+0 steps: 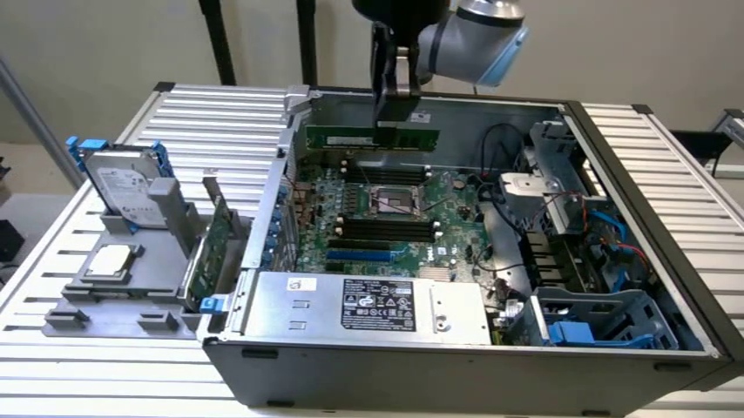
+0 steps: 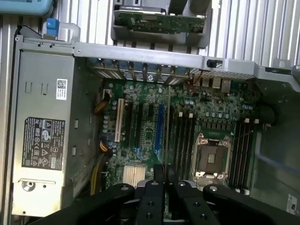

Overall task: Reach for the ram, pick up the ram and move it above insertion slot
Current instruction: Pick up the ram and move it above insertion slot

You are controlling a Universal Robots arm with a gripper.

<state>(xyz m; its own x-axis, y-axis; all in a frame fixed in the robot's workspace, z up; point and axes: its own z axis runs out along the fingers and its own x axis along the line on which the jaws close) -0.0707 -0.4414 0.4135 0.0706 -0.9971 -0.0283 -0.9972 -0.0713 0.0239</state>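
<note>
One ram [image 1: 372,138] in gripper [image 1: 389,117] above motherboard [image 1: 384,209]

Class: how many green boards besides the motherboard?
2: the ram in the jaws above the case; a card in the stand at the exterior view's left. Others may be hidden.

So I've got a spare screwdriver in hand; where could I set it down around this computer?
The ribbed table is bare on the exterior view's right of the case, and behind the gray holder toward the far left corner. It is crowded at the holder, with the hard drive and card, and inside over the motherboard.
</note>
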